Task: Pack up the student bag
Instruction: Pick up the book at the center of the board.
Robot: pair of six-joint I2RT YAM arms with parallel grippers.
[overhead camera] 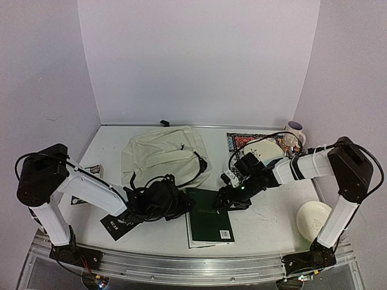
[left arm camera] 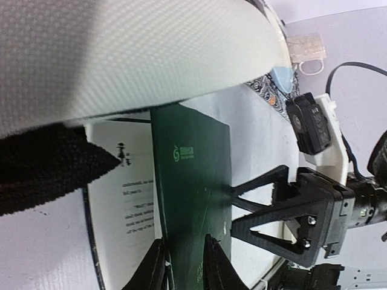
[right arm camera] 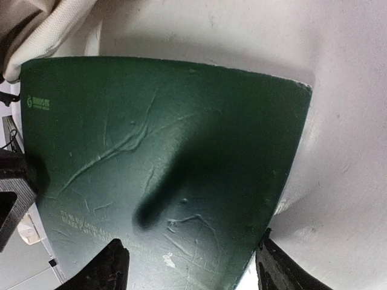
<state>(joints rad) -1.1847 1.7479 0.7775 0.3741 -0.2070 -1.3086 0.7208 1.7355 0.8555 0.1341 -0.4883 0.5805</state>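
Observation:
The student bag [overhead camera: 160,154], cream with black straps, lies flat at the back of the table; its fabric fills the top of the left wrist view [left arm camera: 121,54]. A green book [overhead camera: 208,214] lies in front of it. My left gripper [overhead camera: 181,204] is at the book's left edge. There its fingers [left arm camera: 181,254] stand apart around the edge of the raised green cover [left arm camera: 190,169], one finger under it on the white page side and one on top. My right gripper [overhead camera: 225,196] is open at the book's far right corner. Its fingers [right arm camera: 190,254] stand wide apart over the green cover [right arm camera: 163,151].
A black booklet [overhead camera: 118,225] lies under the left arm and a small card [overhead camera: 91,172] further left. At the back right are a patterned mat [overhead camera: 242,142] and a mug [overhead camera: 294,134]. A white plate [overhead camera: 313,217] sits by the right arm's base.

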